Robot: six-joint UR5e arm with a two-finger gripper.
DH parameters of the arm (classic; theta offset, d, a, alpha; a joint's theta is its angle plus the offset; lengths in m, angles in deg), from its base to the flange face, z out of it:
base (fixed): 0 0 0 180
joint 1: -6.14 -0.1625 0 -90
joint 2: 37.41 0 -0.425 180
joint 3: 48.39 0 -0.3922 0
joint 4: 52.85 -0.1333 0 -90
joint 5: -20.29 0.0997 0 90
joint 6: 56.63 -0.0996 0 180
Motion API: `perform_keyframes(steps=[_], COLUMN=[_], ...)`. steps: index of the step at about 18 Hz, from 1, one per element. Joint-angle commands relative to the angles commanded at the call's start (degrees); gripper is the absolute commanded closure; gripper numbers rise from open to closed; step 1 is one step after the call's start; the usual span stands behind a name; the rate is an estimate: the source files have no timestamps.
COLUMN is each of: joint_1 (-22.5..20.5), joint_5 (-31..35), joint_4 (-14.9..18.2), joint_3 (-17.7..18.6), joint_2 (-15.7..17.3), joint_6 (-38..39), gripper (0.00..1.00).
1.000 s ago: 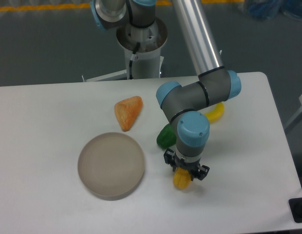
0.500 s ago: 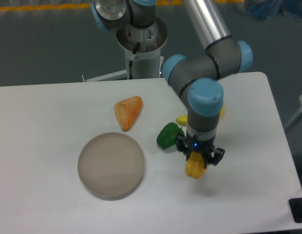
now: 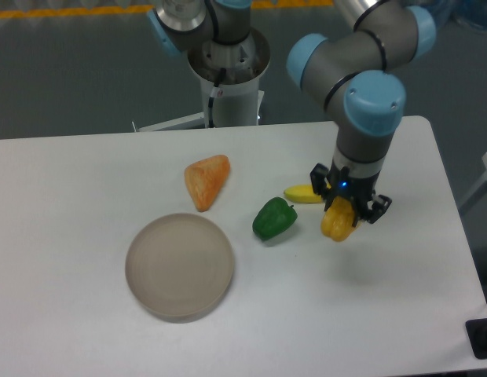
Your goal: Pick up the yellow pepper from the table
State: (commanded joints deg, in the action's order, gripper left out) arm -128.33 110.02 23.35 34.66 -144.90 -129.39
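a round grey dish point(image 3: 179, 266) was seen lowest and farthest left of the green pepper point(image 3: 273, 219), well apart from it on the table point(image 3: 86, 181). an orange wedge point(image 3: 206, 181) lay up and to the left of the green pepper, also apart from it. just right of the green pepper, and a little higher in the frame, the end of a banana point(image 3: 303, 194) was visible, the rest being hidden behind the gripper.

further right of the green pepper, the gripper point(image 3: 343, 217) was seen pointing straight down from the arm point(image 3: 365, 86), its fingers closed around the yellow pepper point(image 3: 337, 222). the pepper was held directly between the fingers, at their tips, with its lower part hanging below them. its longer dimension appeared to run roughly up and down, in line with the gripper, though this could not be told with certainty from one view. a faint shadow was seen on the table below and right of the pepper, and from this it was judged that the pepper was clear of the surface, not resting on it.

the relation that mattered was thus judged to be vertical: pepper straight under the wrist, table beneath it, green pepper near on the left and the banana just behind. a straight upward move would be judged to disturb neither neighbour.
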Motion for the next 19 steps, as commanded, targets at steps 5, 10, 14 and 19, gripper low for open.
perform_keyframes(steps=[5,10,14,19], joint_1=[-0.26,-1.14,-1.76,-1.85], joint_5=[0.18,0.00,-0.62,-0.70], joint_4=[0.00,-0.09,-0.09,-0.09], joint_3=[0.53,0.62,0.62,0.53], joint_2=[-0.18,-0.26,-0.44,-0.44], joint_6=[-9.32,-13.72,-15.13,-15.57], gripper=[0.84,0.83,0.84,0.84])
